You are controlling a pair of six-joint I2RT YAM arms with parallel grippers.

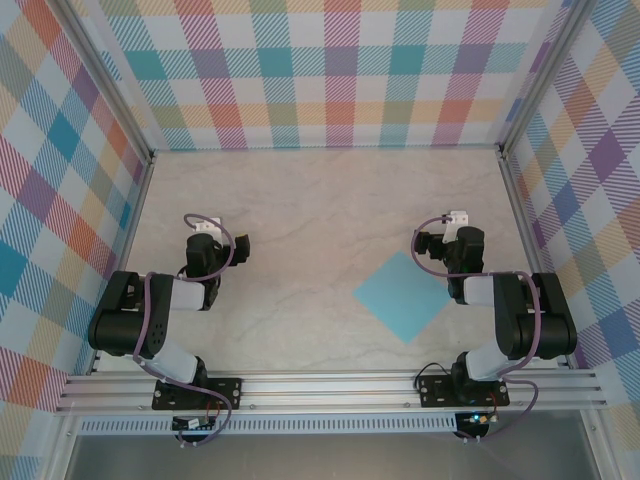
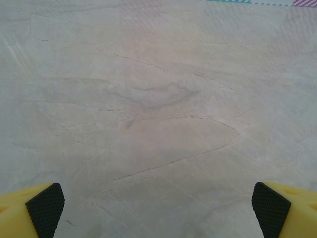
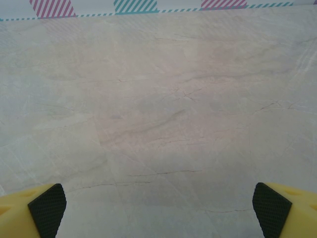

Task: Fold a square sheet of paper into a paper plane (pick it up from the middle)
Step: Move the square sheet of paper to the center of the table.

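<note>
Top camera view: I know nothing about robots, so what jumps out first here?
The light blue square sheet of paper lies flat like a diamond on the pale marble-look table, right of centre beside the right arm. Next come the bright checked walls around the table, and the left arm at its near edge.

I see one sheet of paper (image 1: 400, 297) in the top view. It is square, plain light blue and unmarked. It lies flat on the table (image 1: 300, 220) with no fold or crease that I can make out. It is turned on its corner, so it reads as a diamond: one corner points to the far wall and one to the near edge. It sits in the right half of the table, nearer the front. Its right corner is hidden by the right arm (image 1: 500, 300).
</note>
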